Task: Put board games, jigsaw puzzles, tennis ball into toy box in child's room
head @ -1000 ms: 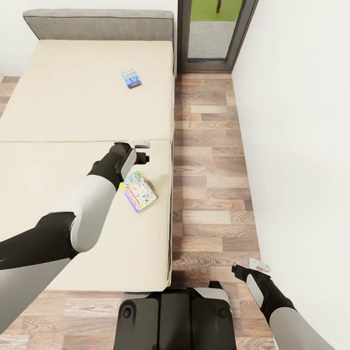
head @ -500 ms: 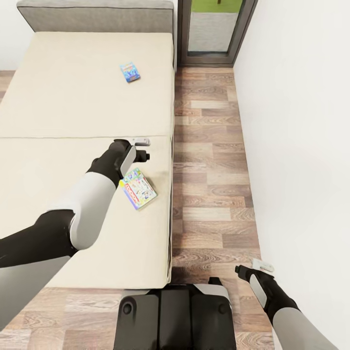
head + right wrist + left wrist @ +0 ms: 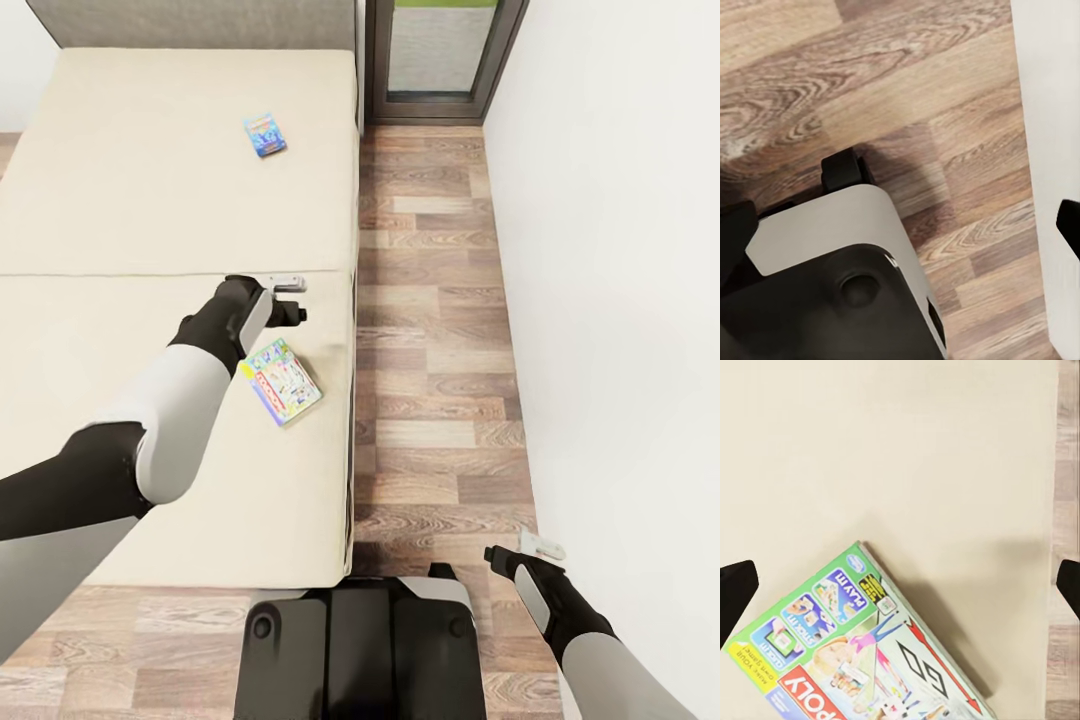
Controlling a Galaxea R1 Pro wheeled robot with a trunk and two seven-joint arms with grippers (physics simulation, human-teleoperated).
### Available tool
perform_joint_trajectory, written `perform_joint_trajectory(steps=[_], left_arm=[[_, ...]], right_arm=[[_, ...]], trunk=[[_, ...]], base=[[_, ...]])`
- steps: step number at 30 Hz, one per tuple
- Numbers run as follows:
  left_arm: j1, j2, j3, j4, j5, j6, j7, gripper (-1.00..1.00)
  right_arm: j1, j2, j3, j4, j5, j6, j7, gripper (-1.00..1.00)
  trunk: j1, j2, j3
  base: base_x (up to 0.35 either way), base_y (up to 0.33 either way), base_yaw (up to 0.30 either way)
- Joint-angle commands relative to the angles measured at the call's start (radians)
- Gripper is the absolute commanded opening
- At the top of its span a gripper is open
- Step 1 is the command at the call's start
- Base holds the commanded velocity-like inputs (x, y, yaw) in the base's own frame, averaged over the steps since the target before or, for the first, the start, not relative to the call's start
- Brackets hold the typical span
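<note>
Left hand (image 3: 288, 298) nearer board game (image 3: 283, 381), unclosed

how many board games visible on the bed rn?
2. One game lies near the bed's right edge, just below the left gripper. The other, a small blue box, lies farther up the bed, toward the headboard.

Bright, even light; soft shadows
</note>
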Motion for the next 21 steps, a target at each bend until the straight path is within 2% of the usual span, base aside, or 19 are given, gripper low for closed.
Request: perform_joint_trajectory(steps=[1, 8, 21], left_arm=[[-0.004, -0.001, 0.008, -0.001, -0.011, 0.005, -0.016, 1.0], [-0.013, 0.0, 0.007, -0.002, -0.016, 0.005, -0.04, 1.0], [-0.015, 0.001, -0.001, -0.008, -0.014, 0.002, -0.045, 1.0]], right_arm=[[0.0, 0.0, 0.001, -0.002, -0.011, 0.004, -0.005, 1.0], [0.0, -0.001, 0.001, -0.001, -0.011, 0.004, -0.005, 1.0], [0.0, -0.001, 0.001, -0.001, -0.011, 0.004, -0.005, 1.0]], trunk=[[0.001, -0.002, -0.003], [0.001, -0.002, -0.014], [0.001, -0.002, -0.036]], base=[[0.0, 0.0, 0.0], [0.0, 0.0, 0.0], [0.0, 0.0, 0.0]])
